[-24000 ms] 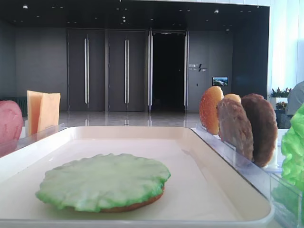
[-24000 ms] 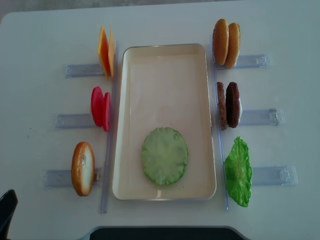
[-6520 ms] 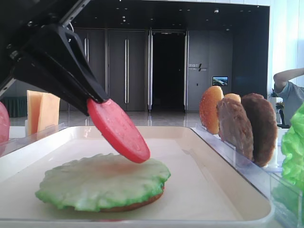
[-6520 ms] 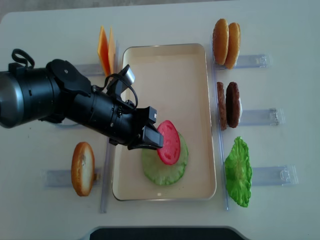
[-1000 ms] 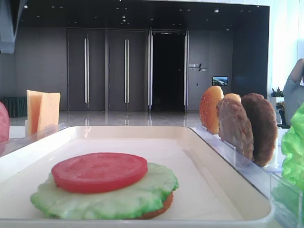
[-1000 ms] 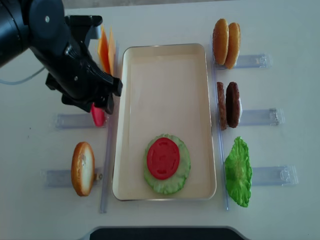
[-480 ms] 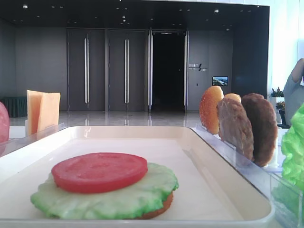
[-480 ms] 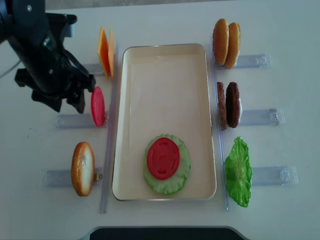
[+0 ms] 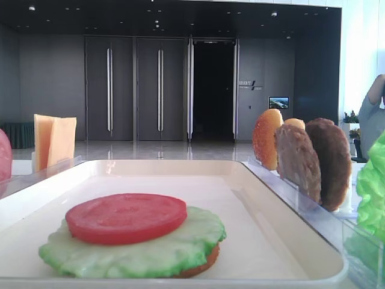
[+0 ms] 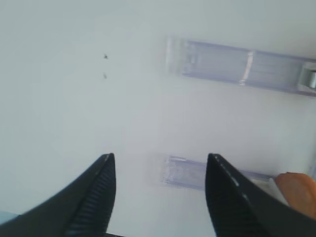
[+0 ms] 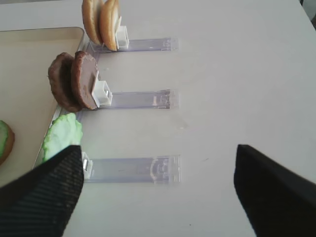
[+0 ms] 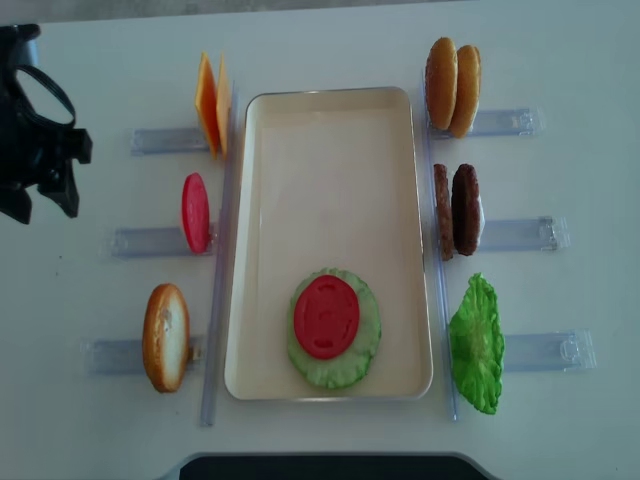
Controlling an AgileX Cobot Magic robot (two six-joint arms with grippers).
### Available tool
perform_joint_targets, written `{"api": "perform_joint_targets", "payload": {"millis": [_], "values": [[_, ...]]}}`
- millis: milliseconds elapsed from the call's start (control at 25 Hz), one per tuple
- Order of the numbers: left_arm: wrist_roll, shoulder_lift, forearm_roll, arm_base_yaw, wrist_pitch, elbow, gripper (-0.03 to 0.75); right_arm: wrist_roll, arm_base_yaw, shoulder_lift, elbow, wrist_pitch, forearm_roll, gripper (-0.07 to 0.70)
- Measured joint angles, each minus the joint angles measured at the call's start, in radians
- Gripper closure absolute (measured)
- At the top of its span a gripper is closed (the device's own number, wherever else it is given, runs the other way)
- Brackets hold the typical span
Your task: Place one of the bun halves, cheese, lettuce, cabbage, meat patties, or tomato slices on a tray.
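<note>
desk (image 12: 330, 50): white, holders along both sides | tray (image 12: 330, 130): centre, stack at near end, tomato slice (image 12: 325, 316) lying on green leaf over bun | left hand (image 10: 159, 195): fingers wide, empty, over bare desk at far left | right hand (image 11: 158, 190): wide, empty, near lettuce holder | step: placement looks done | next: pick another piece, perhaps a patty (image 12: 465, 209)

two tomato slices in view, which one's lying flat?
The tomato slice on the green leaf in the tray. The other tomato slice stands on edge in the clear holder left of the tray.
</note>
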Motion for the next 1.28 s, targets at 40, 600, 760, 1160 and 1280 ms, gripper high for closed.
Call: {"api": "perform_joint_targets", "payload": {"millis": [40,600,760,1160,1280], "values": [[0.02,0.0,-0.001,0.03,0.0,0.0,0.274,0.0,0.0,0.0,0.0,0.0,0.0,0.043],[0.11,-0.084,-0.033,0.138,0.0,0.0,0.274,0.0,0.0,0.0,0.0,0.0,0.0,0.043],[0.124,-0.206,-0.033,0.138,0.004,0.0,0.274,0.0,0.0,0.0,0.0,0.0,0.0,0.043],[0.2,-0.624,-0.079,0.138,0.046,0.0,0.298,0.0,0.0,0.0,0.0,0.0,0.0,0.043],[0.213,-0.74,-0.121,0.138,0.054,0.0,0.319,0.0,0.0,0.0,0.0,0.0,0.0,0.043]]}}
